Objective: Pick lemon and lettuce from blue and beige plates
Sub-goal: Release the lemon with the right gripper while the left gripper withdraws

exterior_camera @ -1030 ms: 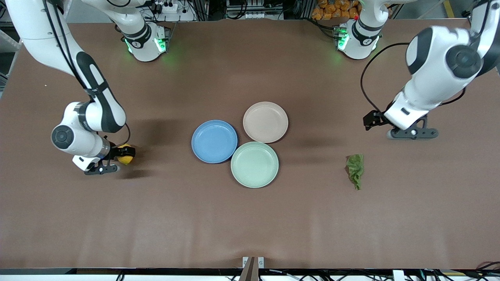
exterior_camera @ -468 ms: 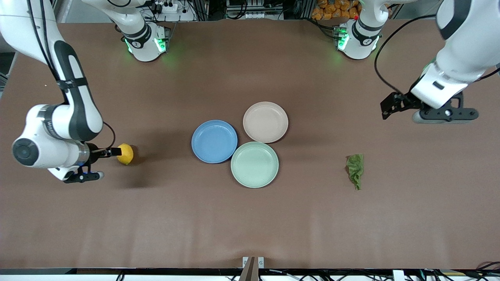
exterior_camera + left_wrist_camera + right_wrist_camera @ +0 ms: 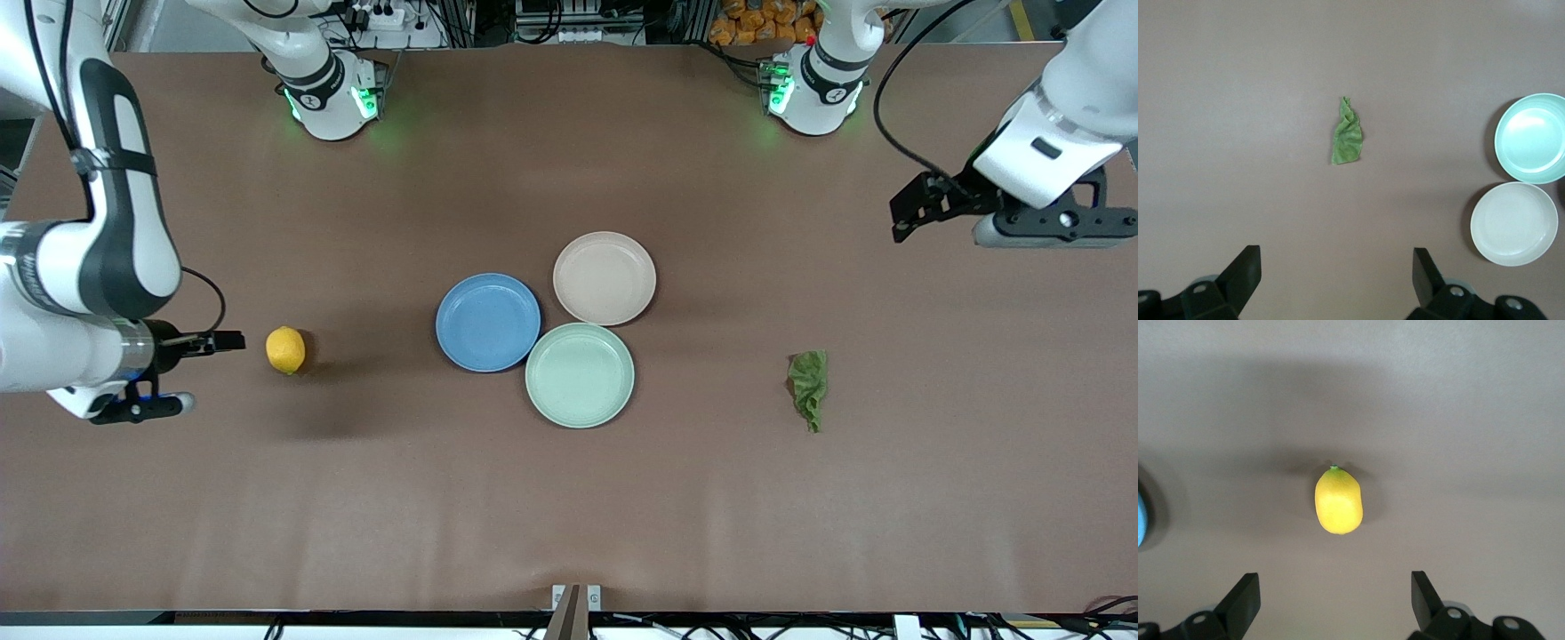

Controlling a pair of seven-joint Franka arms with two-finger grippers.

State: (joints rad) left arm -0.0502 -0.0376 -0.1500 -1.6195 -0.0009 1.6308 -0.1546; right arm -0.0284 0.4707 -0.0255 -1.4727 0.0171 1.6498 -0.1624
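The lemon point(image 3: 285, 349) lies on the bare table toward the right arm's end, off the plates; it also shows in the right wrist view point(image 3: 1338, 501). My right gripper point(image 3: 233, 340) is open and empty, up beside the lemon and apart from it point(image 3: 1335, 590). The lettuce point(image 3: 809, 377) lies flat on the table toward the left arm's end; it also shows in the left wrist view point(image 3: 1347, 133). My left gripper point(image 3: 900, 222) is open and empty, high over the table at the left arm's end point(image 3: 1336, 267). The blue plate point(image 3: 487, 322) and beige plate point(image 3: 605, 277) are empty.
A mint-green plate point(image 3: 580, 374), also empty, touches the blue and beige plates and is the nearest of the three to the front camera. The left wrist view shows the mint plate point(image 3: 1531, 137) and beige plate point(image 3: 1513, 224). The brown table mat spreads wide around everything.
My right gripper has moved up from the lemon and drawn back toward the right arm's end. The lemon stays on the table. My left gripper has moved up and away from the lettuce.
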